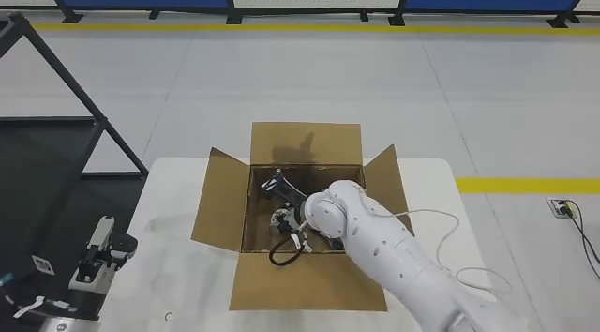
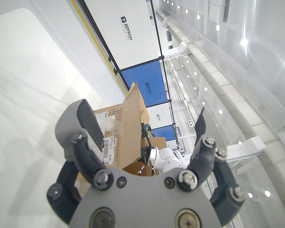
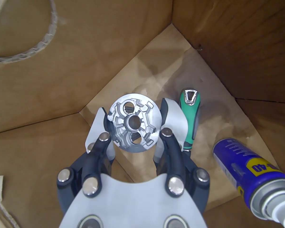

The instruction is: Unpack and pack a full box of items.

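Inside the box (image 1: 305,143), down near its floor, your right pincer (image 3: 134,106) is closed to about half its span on a round metal disc (image 3: 135,125). One finger presses on each side of the rim. The disc looks to be off the cardboard, tilted, with its holes facing the wrist.

Two more items lie on the box floor. A green-handled screwdriver (image 3: 191,119) is just beside one finger of that pincer. A blue spray can (image 3: 247,167) lies on its side a little farther off, apart from the screwdriver.

All four flaps are folded out, and the box sits in the middle of the white tabletop (image 1: 169,201).

Your left pincer (image 2: 143,106) is spread wide and holds nothing. It sits low beside the box, outside it, and points up past a flap.

As for progress, you are partway through at best. At least two items are in the box and a third is in hand. You cannot tell from this moment whether the disc is coming out or going in. If you are unpacking, the screwdriver and can remain to be lifted out, and then everything must go back. If you are packing, whatever is left lies beyond what you can see here.
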Robot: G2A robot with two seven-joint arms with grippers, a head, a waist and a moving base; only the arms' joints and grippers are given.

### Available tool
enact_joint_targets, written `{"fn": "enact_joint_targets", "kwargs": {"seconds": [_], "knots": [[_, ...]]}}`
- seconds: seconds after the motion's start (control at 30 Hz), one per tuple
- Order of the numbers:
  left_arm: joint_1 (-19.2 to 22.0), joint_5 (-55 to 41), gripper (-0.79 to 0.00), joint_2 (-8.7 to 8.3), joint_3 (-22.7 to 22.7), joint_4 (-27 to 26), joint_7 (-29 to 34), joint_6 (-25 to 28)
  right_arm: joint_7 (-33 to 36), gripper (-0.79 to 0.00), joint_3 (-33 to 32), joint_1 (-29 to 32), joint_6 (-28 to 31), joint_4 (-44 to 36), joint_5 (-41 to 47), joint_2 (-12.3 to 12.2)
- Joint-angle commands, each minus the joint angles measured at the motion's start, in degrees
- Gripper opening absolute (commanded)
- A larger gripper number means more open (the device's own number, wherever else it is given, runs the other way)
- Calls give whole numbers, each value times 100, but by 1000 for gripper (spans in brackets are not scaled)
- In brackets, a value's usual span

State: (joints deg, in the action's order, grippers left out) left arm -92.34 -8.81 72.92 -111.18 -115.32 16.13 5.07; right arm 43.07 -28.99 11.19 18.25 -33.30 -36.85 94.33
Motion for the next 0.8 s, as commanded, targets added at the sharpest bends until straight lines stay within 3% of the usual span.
{"fn": "enact_joint_targets", "kwargs": {"seconds": [0.0, 0.1, 0.13, 0.2, 0.23, 0.27, 0.77], "knots": [[0, 0, 0, 0, 0, 0, 0, 0, -31, -785, 28, -29, 24, 157, 7, 77], [0, 0, 0, 0, 0, 0, 0, 0, -58, -785, 67, -73, 12, 364, -3, 187], [0, 0, 0, 0, 0, 0, 0, 0, -63, -610, 75, -88, 18, 425, 2, 222], [0, 0, 0, 0, 0, 0, 0, 0, -84, -409, 80, -117, 47, 544, 19, 285], [0, 0, 0, 0, 0, 0, 0, 0, -90, -172, 80, -136, 68, 601, 23, 313], [0, 0, 0, 0, 0, 0, 0, 0, -110, 0, 74, -155, 85, 653, 36, 339], [0, 0, 0, 0, 0, 0, 0, 0, -545, 0, 12, -278, 99, 781, -283, 491]]}}
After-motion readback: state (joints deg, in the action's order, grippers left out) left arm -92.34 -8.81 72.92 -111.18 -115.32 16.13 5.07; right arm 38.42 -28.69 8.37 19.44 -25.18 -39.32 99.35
